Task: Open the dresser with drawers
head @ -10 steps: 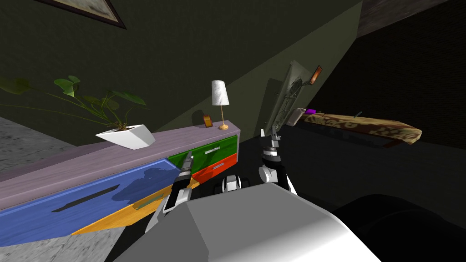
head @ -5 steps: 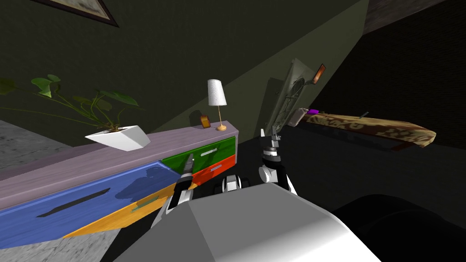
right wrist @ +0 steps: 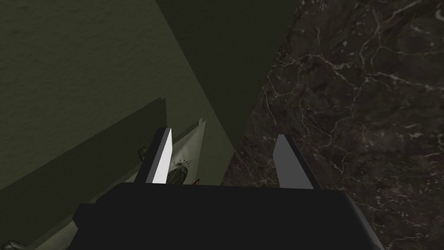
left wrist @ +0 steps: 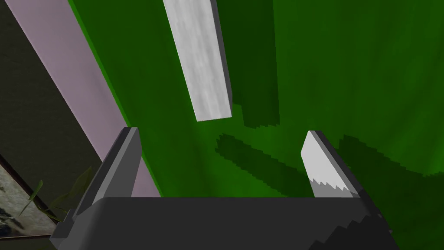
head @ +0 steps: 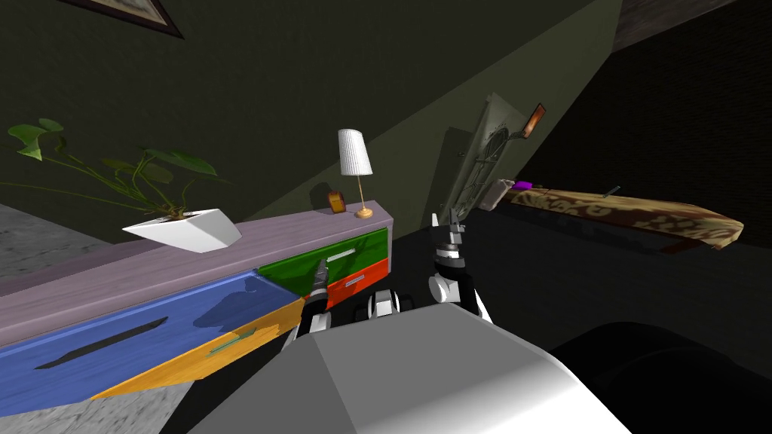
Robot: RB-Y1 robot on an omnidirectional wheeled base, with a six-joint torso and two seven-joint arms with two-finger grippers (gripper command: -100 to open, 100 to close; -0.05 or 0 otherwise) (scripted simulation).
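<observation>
Dim room, multicoloured dresser (head: 90, 286) along the left wall: left end effector (left wrist: 221, 130) wide open, empty, tips just short of the pale handle (left wrist: 201, 60) on the green drawer (left wrist: 329, 87); risk: closing here may pinch only the bar's near end and slip off on the pull.

White planter (head: 188, 228) with leafy plant (head: 172, 160), white-shaded lamp (head: 354, 153), small amber object (head: 336, 202)

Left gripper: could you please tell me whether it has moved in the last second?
Yes. Against the dresser in the head view, the left gripper has shifted from the edge of the blue drawer across the green drawer, toward its handle.
</observation>
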